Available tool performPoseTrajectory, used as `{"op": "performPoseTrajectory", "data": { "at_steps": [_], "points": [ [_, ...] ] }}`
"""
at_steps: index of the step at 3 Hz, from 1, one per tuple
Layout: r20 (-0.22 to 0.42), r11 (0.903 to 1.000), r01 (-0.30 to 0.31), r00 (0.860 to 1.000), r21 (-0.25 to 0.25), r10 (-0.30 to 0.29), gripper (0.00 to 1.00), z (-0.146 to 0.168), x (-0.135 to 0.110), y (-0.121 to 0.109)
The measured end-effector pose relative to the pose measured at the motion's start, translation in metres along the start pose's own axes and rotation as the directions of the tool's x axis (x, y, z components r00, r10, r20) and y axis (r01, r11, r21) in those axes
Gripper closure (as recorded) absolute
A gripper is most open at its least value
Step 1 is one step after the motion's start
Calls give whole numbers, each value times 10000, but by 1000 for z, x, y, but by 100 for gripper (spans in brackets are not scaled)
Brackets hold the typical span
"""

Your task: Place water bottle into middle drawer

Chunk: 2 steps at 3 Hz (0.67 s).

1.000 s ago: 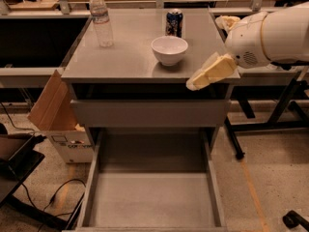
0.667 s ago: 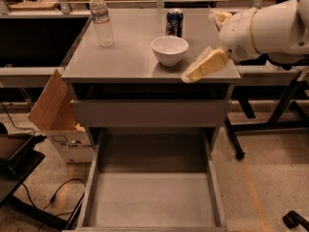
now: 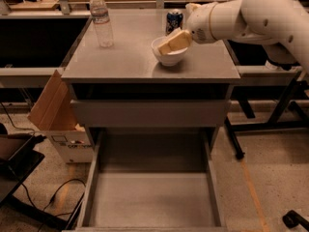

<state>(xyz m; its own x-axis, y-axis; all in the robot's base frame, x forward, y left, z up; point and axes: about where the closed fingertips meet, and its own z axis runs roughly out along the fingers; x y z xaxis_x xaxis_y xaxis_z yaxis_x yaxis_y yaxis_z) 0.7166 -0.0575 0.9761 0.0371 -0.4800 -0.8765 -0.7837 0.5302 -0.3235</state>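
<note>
Your hand is hovering just over the bowl, on the right half of the surface and near the can. The hand is released. What is sure is that it is not grasping the bottle.

The bottle is standing upright near the back left corner of the surface, with its cap on, well apart from the hand. So the grasp is not yet done, as I am judging it.

The middle drawer is standing pulled out below and is showing a bare floor, so the opening is asking no work from you. The top drawer is showing only its shut front.

Nearly the whole task is remaining. You are needing to bring the hand to the left, past the bowl, take the bottle, lift it, carry it forward over the edge of the surface and down, and set it on the drawer floor.
</note>
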Motion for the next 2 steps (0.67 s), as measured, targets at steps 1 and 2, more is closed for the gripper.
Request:
{"op": "performPoseTrajectory", "data": {
  "at_steps": [1, 2],
  "points": [
    [518, 9942, -937, 9945, 521, 910, 0, 50, -7, -23],
    [994, 9820, -1499, 9853, 1145, 1388, 0, 79, -16, -43]
  ]
}}
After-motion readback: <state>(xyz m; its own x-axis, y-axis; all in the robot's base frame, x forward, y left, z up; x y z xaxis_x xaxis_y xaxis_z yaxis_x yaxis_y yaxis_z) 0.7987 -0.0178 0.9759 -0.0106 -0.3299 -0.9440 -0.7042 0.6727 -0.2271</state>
